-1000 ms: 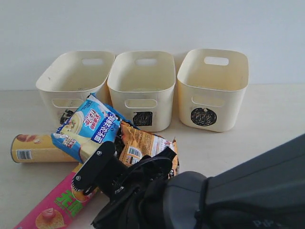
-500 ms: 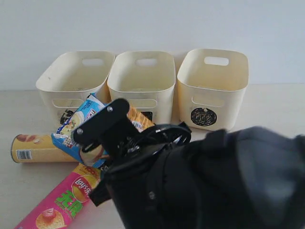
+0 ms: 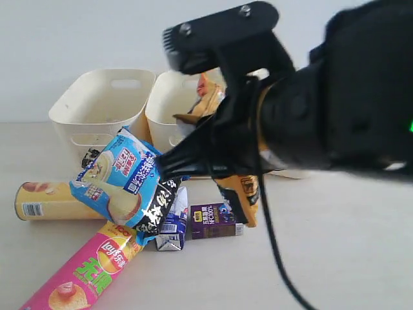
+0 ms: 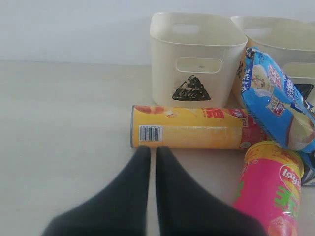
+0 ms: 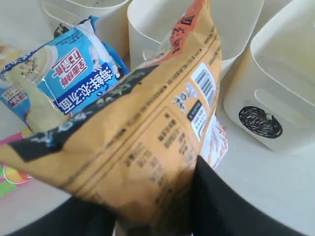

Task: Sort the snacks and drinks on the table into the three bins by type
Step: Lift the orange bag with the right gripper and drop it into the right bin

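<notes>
A plain pale wall (image 3: 77,39) closes the scene, and the pale beige table (image 3: 348,245) with faint grain runs up to it.

The black right arm (image 3: 335,97) fills the upper right of the exterior view. It hides nearly all of the third bin (image 5: 285,64), whose round scribble shows only to the wrist camera, and it covers part of the middle bin (image 3: 169,103). The left bin (image 3: 97,103) stands clear, far to that gripper's side.

The right gripper (image 5: 152,211) is clamped on the orange bag (image 5: 147,132), held off the table in front of the bins. The bag fills much of the wrist view, and its fine print is too small to read.

The pink can (image 3: 84,268) is cut off by the frame edge. The yellow can (image 4: 192,129) lies just ahead of the left gripper (image 4: 152,150), whose jaws are pressed together; they do not touch it.

The blue-and-white bag (image 3: 122,181) leans beside the held bag. Below that bag lie the purple carton (image 3: 213,221) and the blue-and-white carton (image 3: 171,229), the latter partly covered.
</notes>
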Motion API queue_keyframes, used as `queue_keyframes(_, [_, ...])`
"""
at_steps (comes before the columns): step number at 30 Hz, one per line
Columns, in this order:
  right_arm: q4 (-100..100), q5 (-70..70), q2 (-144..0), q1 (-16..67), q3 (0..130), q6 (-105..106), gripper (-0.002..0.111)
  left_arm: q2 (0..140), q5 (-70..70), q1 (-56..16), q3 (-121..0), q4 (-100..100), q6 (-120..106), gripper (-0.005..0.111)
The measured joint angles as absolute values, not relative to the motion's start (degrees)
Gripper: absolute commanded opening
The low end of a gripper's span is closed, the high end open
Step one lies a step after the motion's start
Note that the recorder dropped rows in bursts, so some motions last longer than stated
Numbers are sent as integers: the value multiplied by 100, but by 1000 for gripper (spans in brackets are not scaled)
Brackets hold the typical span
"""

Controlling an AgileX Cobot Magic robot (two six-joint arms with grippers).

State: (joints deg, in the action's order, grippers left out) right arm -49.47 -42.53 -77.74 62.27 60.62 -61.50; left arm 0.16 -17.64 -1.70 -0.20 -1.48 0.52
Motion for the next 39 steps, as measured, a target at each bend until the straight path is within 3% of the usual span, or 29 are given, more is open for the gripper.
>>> queue_keyframes(8, [-1086, -3163, -7211, 3165, 6062, -2548, 0, 16, -1764, -170, -20, -148, 52, 4])
queue_keyframes(15, [-353, -1878, -7401, 1706, 6140, -2225, 0, 16, -1764, -170, -20, -148, 52, 4])
queue_keyframes(30, [-327, -1628, -9542, 1557, 7918, -1368, 0, 16, -1764, -170, -20, -148, 52, 4])
queue_keyframes(39, [-327, -1455, -10531, 1364, 8335, -1324, 0, 16, -1764, -170, -20, -148, 52, 4])
